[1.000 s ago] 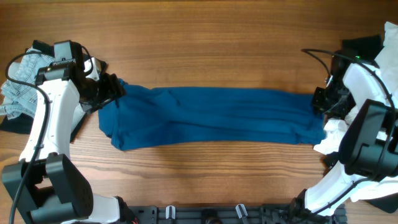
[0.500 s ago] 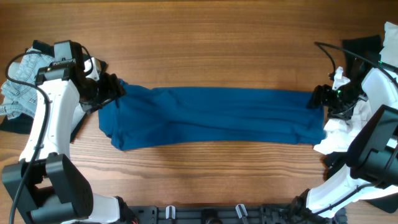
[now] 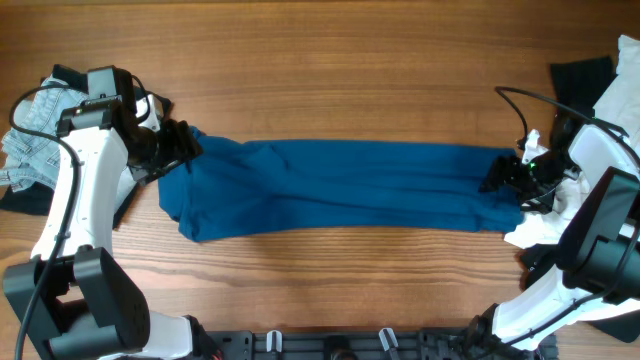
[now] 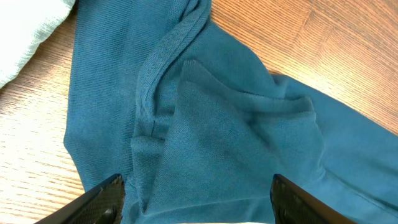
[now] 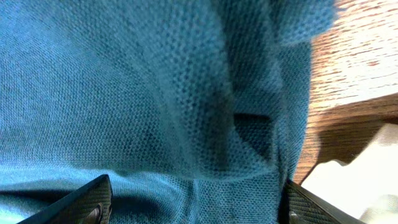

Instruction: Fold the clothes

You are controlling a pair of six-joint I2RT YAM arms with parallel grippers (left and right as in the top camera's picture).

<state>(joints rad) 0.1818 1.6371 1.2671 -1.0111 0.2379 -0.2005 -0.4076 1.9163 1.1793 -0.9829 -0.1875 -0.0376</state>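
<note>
White shells and black joints are worn by the left arm [image 3: 65, 200] at nine o'clock and the right arm [image 3: 598, 155] at three o'clock; black cables [image 3: 510, 95] are strung along both, and a green light [image 3: 533, 158] is lit on the right.

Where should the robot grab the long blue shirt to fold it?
Probably at its short ends, coming from above. The blue shirt lies stretched long across the table, and the cloth bunches into thick folds there, easy to pinch. The left claw and right claw hang open over those ends.
</note>
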